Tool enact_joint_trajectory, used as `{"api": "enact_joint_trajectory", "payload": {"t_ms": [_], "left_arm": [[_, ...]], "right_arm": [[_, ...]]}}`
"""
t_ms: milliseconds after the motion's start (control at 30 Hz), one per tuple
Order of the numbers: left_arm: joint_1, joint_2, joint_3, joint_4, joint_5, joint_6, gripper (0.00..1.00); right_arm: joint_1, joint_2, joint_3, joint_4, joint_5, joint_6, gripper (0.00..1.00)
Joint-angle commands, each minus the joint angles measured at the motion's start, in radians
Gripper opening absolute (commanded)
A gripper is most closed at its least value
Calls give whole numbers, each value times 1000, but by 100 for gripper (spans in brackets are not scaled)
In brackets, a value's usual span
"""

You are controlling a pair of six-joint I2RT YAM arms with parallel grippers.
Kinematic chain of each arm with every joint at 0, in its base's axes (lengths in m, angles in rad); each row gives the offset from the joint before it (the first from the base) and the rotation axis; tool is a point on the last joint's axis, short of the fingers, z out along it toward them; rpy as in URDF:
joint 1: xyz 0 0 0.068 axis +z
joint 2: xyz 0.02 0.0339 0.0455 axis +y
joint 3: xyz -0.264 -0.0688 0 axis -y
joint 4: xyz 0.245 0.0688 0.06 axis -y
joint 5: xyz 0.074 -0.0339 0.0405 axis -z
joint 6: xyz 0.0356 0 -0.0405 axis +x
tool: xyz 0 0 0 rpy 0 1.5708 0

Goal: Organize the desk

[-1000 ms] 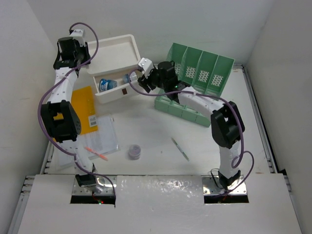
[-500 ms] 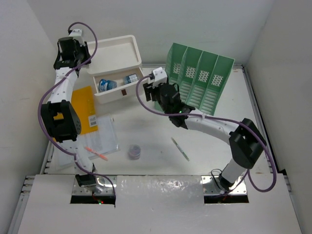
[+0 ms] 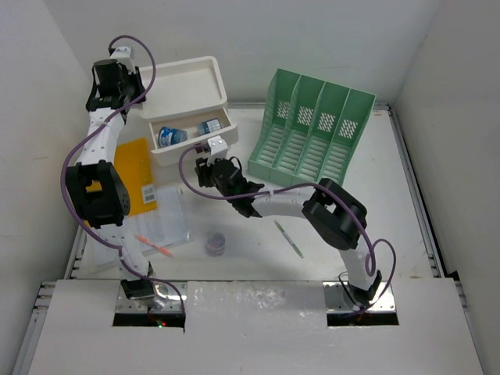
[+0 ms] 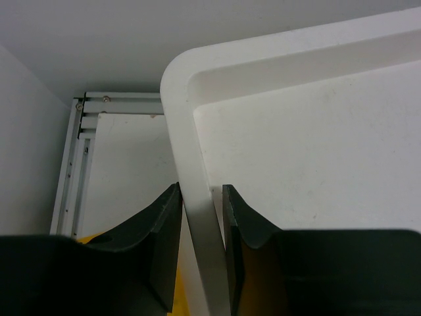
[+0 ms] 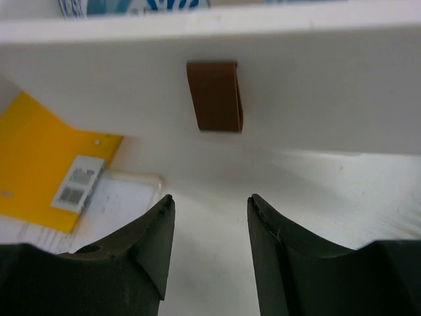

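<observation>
Desk mid-tidy: the white tabletop spreads out beneath and in front of the box, which stands at its far left end. Beside the box, to its right, stands the green rack. The box's top drawer is pulled out toward the arms, with two small blue-and-white items lying inside.

Left gripper is at the box's far-left corner, its fingers closed on the rim of the top tray, one on each side — a steadying hold, by the look of it. Right gripper hovers just in front of the drawer, fingers spread and empty, aimed at the drawer face a little below the brown tab.

Loose things lie in front of the box: a yellow envelope just to its near left, a clear sleeve nearer the arms, a grey pen well out to the near right, an orange pen by the sleeve, and a small round pot between the two pens.

Judged from this, the step in hand is work at the open drawer — either shutting it or fetching more to fill it. To shut it, the right gripper needs to meet the drawer face squarely and press it straight in while the left braces the box against sliding. With so much loose, the tidy-up looks far from finished.
</observation>
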Motion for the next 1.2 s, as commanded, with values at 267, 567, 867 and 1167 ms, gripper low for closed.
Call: {"api": "enact_joint_trajectory", "payload": {"t_ms": [267,567,867,1167], "left_arm": [[-39,39,-43,-118,183,-25,0],[-39,14,-82,-113,234,-29,0],[-39,14,-89,-109,251,-25,0],[-39,11,-86,-109,249,-18,0]], "right_arm": [[1,112,273,127,140,-17,31],[-19,327,571,96,136,-63,20],[-80,436,761,81,176,-175,19],[-139,471,761,162,96,-192,24]]}}
